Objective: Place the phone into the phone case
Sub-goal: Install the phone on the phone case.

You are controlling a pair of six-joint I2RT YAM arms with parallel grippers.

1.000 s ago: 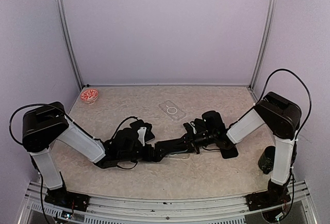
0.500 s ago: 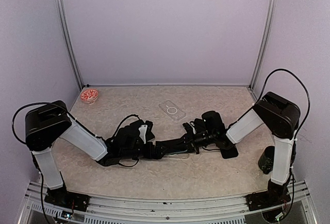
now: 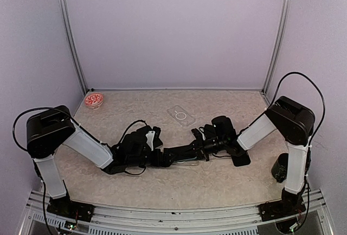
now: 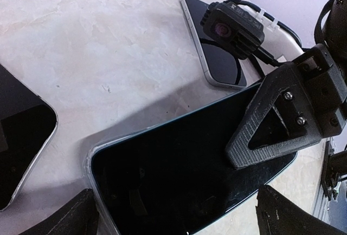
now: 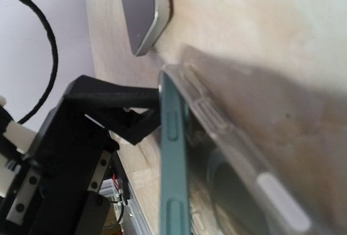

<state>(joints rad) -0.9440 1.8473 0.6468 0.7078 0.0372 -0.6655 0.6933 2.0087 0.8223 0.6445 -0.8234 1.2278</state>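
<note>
So my left claw [image 4: 176, 219] is at the phone [image 4: 173, 170] mid-frame, grip unclear. My right claw [image 3: 203, 144] rests a finger [image 4: 276, 118] on its screen, grip unclear too.

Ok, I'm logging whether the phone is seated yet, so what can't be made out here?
1. Left wrist: its own fingers are cut off by the bottom edge; grip on the phone unclear.
2. Right wrist: the clear case is blurred and cropped; seating unclear.
3. Top external: left gripper and right gripper cover both.
</note>
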